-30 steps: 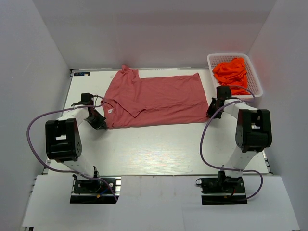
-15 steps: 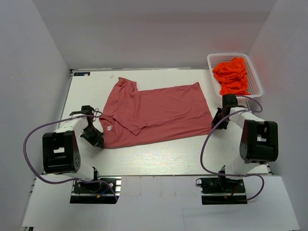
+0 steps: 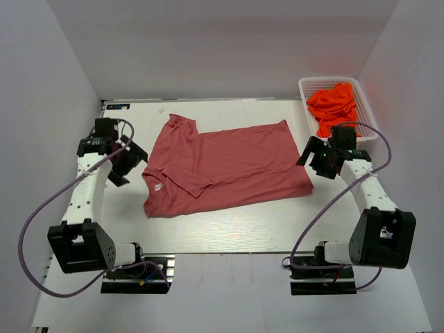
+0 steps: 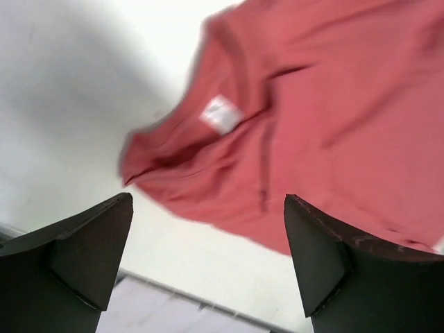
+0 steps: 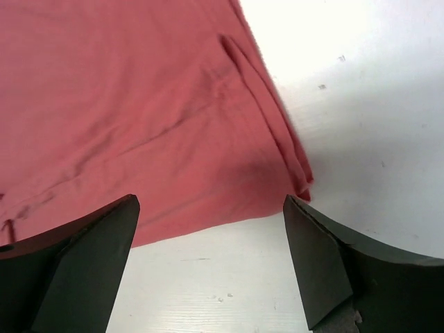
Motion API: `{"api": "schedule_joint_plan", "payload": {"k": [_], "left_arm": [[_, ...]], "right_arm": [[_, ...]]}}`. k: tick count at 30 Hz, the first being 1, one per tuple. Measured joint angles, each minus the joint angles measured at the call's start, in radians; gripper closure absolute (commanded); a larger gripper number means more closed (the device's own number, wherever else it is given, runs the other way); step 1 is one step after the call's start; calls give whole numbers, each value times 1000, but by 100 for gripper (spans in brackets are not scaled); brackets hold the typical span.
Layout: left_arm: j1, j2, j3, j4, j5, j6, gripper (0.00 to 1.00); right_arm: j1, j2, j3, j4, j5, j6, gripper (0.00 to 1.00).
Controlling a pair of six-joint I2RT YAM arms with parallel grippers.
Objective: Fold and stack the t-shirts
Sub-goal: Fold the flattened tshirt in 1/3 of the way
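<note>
Rose-red t-shirt (image 3: 229,163) lies soft and creased; left gripper (image 3: 127,166) and right gripper (image 3: 316,158) gape empty.

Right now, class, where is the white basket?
In the top view, the white basket sits at the far right corner of the table, holding the orange t-shirts, beyond the right gripper and right of the rose-red t-shirt.

**Shirt fills the middle, strips at the edges stay bare**

The red shirt (image 3: 229,163) lies flat across the middle of the counter (image 3: 229,229). Bare strips run along the near edge and the far edge. On the left, the left tool (image 3: 126,165) hangs in the gap between the shirt's collar end and the side wall (image 3: 62,104). On the right, the right tool (image 3: 313,158) sits just off the hem. Behind it the basket (image 3: 303,89) blocks the far right corner.
</note>
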Motion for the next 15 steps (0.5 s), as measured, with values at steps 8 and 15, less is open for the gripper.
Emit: {"api": "schedule_joint_plan", "payload": {"k": [8,15], "left_arm": [[-57,-33,46,151,102,107,0],[-329,68,23,303,173,155,3]], "right_arm": [[30,-84,-26,64,-132,-31,10],[130,-35,-95,137,-194,-29,10]]}}
